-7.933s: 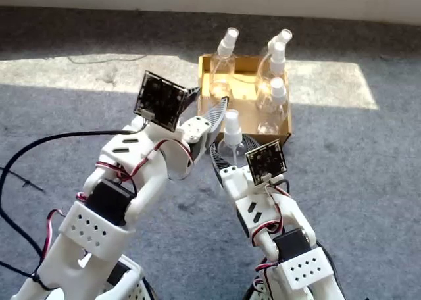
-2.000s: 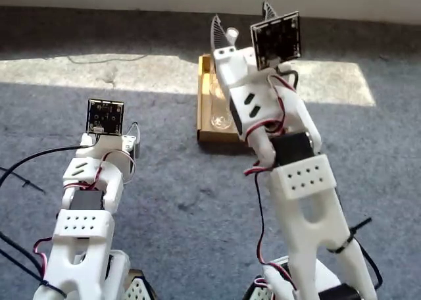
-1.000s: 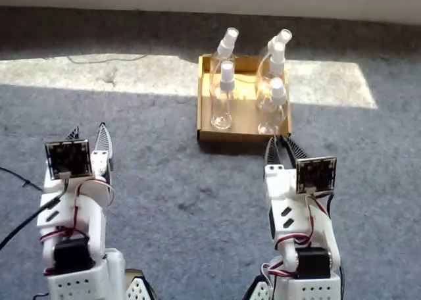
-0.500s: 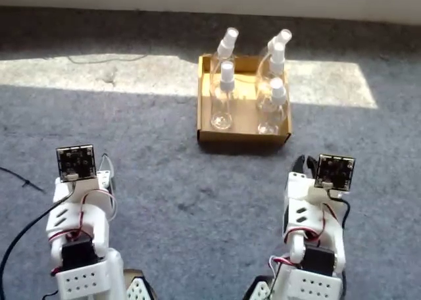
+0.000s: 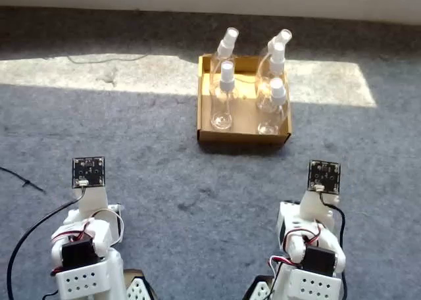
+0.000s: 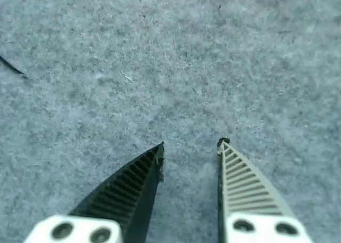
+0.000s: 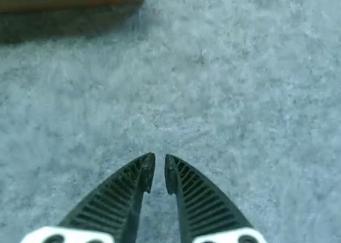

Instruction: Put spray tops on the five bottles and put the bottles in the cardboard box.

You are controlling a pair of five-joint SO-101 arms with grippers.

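Five bottles [image 5: 222, 106] upright in box [image 5: 243, 138], long axes vertical, spray tops [image 5: 227, 70] up. Left tool [image 6: 189, 147] parted, empty, over surface [image 6: 160, 67]; right tool [image 7: 159, 171] nearly closed, empty.

Five clear, spray-topped bottles [image 5: 222, 109] stand inside the open cardboard box [image 5: 243, 138].

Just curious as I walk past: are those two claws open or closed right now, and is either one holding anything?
Left claw: open, holding nothing.
Right claw: closed, holding nothing.
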